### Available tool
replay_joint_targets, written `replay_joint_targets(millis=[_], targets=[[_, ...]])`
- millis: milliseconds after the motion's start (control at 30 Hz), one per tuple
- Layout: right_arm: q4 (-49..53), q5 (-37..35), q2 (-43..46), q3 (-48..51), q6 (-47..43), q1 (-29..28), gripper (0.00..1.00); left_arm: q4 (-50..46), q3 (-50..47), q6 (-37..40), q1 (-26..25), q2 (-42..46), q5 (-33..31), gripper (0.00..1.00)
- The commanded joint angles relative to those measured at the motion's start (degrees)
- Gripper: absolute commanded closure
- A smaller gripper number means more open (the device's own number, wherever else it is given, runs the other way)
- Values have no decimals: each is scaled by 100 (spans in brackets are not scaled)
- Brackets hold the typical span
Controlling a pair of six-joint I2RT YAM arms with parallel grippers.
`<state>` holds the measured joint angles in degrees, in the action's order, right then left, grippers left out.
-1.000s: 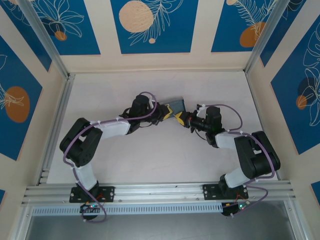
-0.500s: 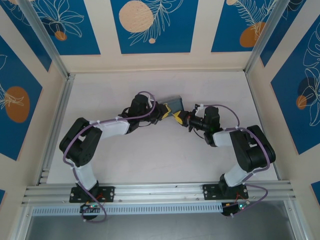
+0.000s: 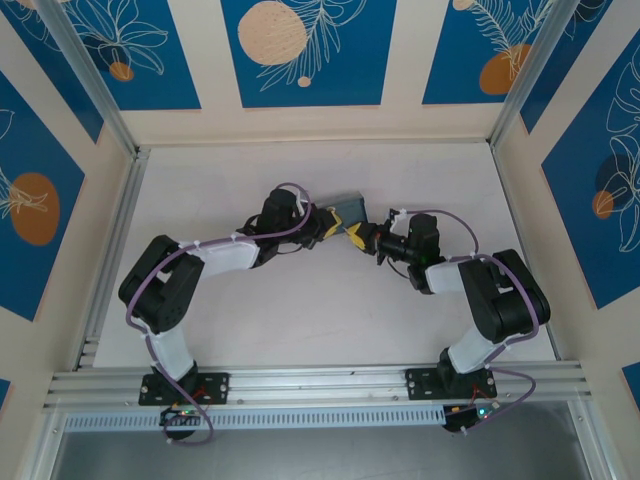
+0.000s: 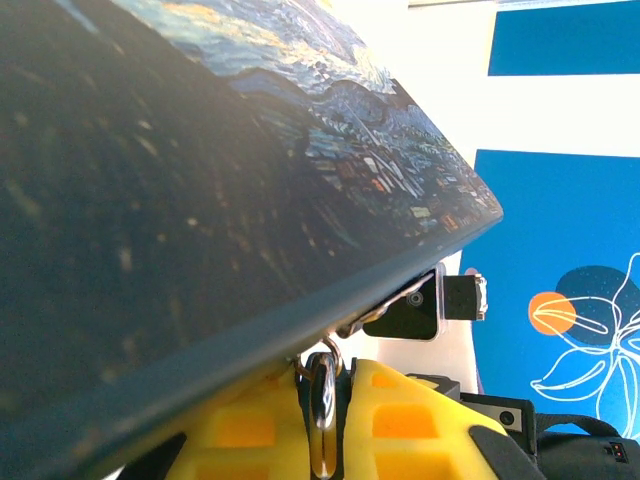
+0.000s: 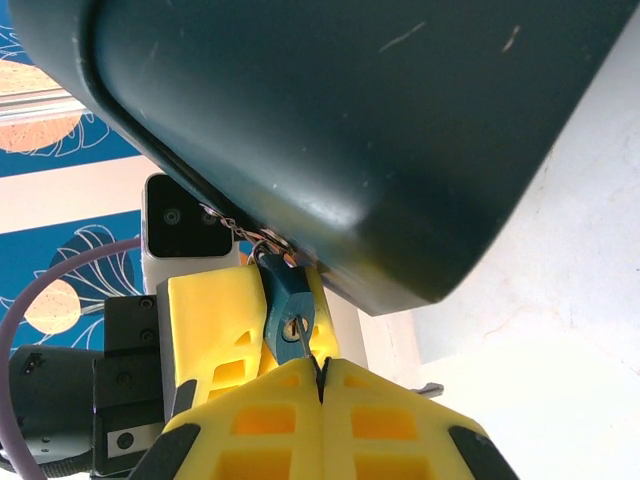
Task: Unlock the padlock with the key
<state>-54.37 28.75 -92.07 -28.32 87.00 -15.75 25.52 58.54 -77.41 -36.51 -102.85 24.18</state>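
From above, the 2 arms meet near the middle of the table (image 3: 250, 320), a little toward its far edge. The left gripper (image 3: 328, 222) and right gripper (image 3: 358, 237) face each other just under the near edge of the tin (image 3: 351, 207). The lock is too small to make out here.

In the left wrist view, the tin's dark side slopes overhead. The padlock (image 4: 322, 405) shows as a thin silvery shackle hanging from the tin's edge, pinched between the left gripper's 2 yellow fingers, which are closed on it.

In the right wrist view, the blue body hangs below the tin's rounded corner, with the left fingers on both sides of it. The key (image 5: 303, 345) runs from the keyhole down into the right gripper, whose fingers are pressed together on it.

The step in hand looks like the turn itself. To do it well:
1. Roll the right wrist about the key's own line, with no sideways pull, since so thin a key would likely bend or slip.
2. Hold the left clamp firm so the body cannot twist along.
3. Push in lightly while turning.
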Motion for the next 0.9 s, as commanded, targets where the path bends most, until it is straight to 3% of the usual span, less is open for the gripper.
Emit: replay_joint_targets(millis=[0, 400, 867], targets=[[-97, 224, 150, 70, -168, -38, 100, 212, 139, 200, -80, 72, 261, 100], [376, 201, 264, -95, -421, -25, 100, 217, 147, 196, -83, 72, 302, 100], [17, 191, -309, -253, -730, 95, 100, 554, 21, -132, -83, 186, 412, 100]])
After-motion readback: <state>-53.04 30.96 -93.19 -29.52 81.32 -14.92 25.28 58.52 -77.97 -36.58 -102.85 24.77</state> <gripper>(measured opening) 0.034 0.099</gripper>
